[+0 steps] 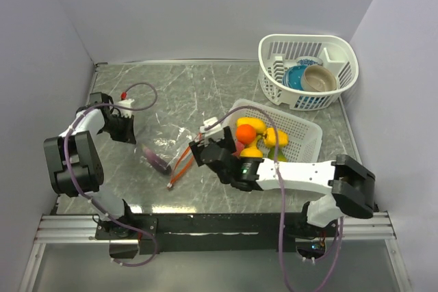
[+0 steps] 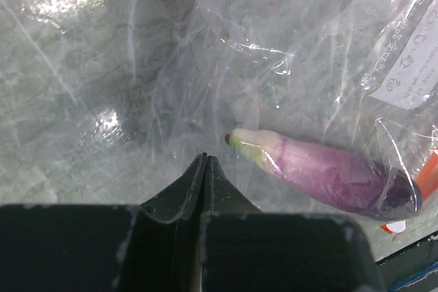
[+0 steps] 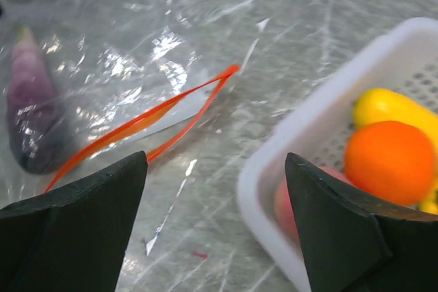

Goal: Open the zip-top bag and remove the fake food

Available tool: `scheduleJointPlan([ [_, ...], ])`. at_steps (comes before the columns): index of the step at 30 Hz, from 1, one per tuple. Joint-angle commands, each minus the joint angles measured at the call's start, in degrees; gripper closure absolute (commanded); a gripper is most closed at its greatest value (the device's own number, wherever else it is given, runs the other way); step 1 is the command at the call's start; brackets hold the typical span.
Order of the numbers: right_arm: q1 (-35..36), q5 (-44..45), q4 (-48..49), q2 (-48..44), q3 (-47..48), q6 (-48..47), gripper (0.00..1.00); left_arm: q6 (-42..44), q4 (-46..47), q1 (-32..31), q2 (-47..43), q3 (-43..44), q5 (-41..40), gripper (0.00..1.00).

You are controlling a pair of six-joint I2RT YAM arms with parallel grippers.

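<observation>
The zip-top bag [image 1: 168, 148] lies crumpled on the marble table, its red-orange zip strip [image 1: 181, 166] open toward the near right. A dark purple eggplant [image 1: 157, 160] is still inside it, also seen in the left wrist view [image 2: 328, 176] and the right wrist view [image 3: 31, 111]. My left gripper [image 1: 126, 130] is shut, its tips [image 2: 205, 158] pinching the bag's film [image 2: 274, 66] at the far left corner. My right gripper [image 1: 202, 147] is open and empty [image 3: 215, 162], hovering between the zip strip [image 3: 157, 117] and the rectangular basket. Orange [image 1: 245, 133] and yellow [image 1: 254, 126] fake food lies in that basket.
The white rectangular mesh basket [image 1: 309, 128] stands right of the bag; its rim [image 3: 321, 121] is just under my right finger. A rounded white basket [image 1: 342, 52] at the back right holds a blue bowl [image 1: 295, 76] and a tan bowl [image 1: 320, 78]. Grey walls enclose the table.
</observation>
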Motion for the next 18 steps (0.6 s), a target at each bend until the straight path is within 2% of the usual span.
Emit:
scheduleJointPlan([
  [1, 1.32, -3.42, 3.39, 5.52, 1.78, -0.67, 0.17, 0.42, 1.69, -0.01, 1.78, 1.63, 3.22, 0.95],
  [4, 1.76, -5.71, 4.18, 9.38, 3.10, -0.22, 0.20, -0.02, 2.13, 0.08, 2.57, 1.89, 4.01, 0.95],
  [8, 1.94, -7.21, 5.85, 14.22, 5.21, -1.36, 0.21, -0.72, 2.48, -0.44, 2.58, 1.72, 4.81, 0.99],
  [13, 2.03, -8.44, 6.38, 19.41, 9.24, -2.60, 0.21, -1.60, 3.71, -2.03, 2.13, 0.66, 4.02, 0.99],
  [18, 2.11, -10.20, 6.29, 21.44, 10.31, -2.25, 0.22, -1.78, 4.24, -2.91, 1.87, 0.40, 3.40, 0.99],
])
